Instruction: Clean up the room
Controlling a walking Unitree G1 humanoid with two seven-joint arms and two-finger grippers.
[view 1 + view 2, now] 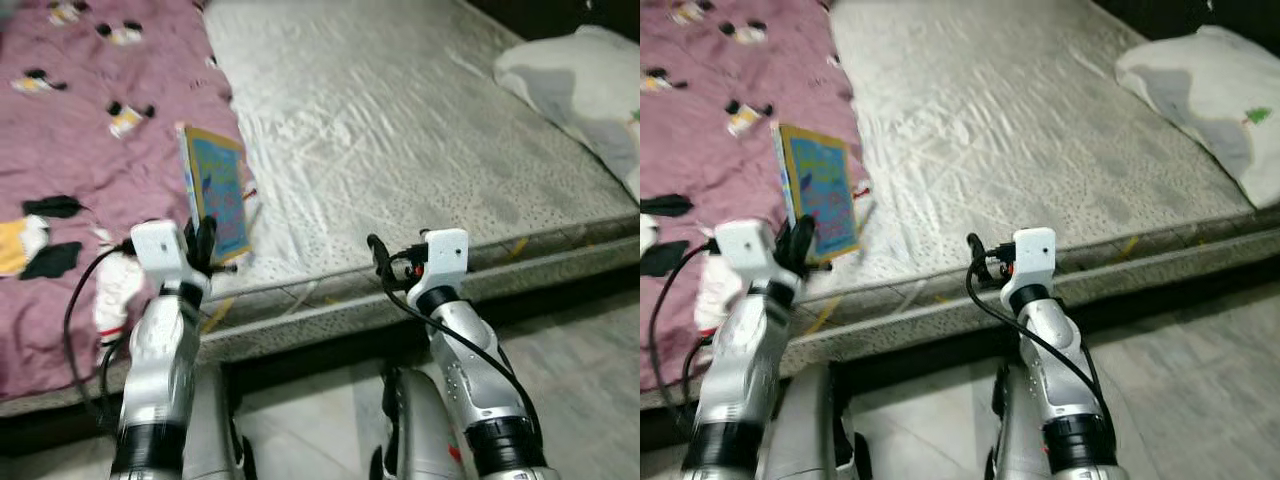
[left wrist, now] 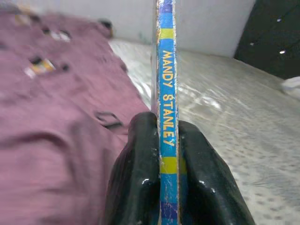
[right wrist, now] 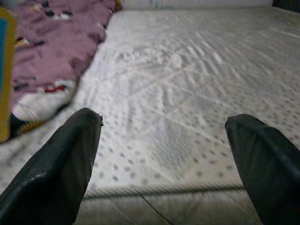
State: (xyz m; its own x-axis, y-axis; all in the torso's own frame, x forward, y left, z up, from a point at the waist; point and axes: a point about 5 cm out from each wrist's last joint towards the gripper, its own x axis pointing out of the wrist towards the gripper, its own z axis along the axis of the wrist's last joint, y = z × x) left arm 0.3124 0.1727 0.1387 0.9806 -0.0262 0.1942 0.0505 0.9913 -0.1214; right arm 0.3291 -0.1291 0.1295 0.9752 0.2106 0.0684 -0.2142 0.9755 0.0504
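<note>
Book spine, blue with yellow bands, read "MANDY STANLEY" in yellow capitals running lengthwise. Spine sat pinched between left tool's black fingers. No other text legible.

A bare grey mattress lay before me, a purple patterned blanket spread over its left side, a white pillow at far right.

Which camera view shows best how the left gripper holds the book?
The left wrist view: both fingers press the spine of the book, which stands on edge. The eye views show its blue cover above the left gripper, near the mattress edge.
</note>
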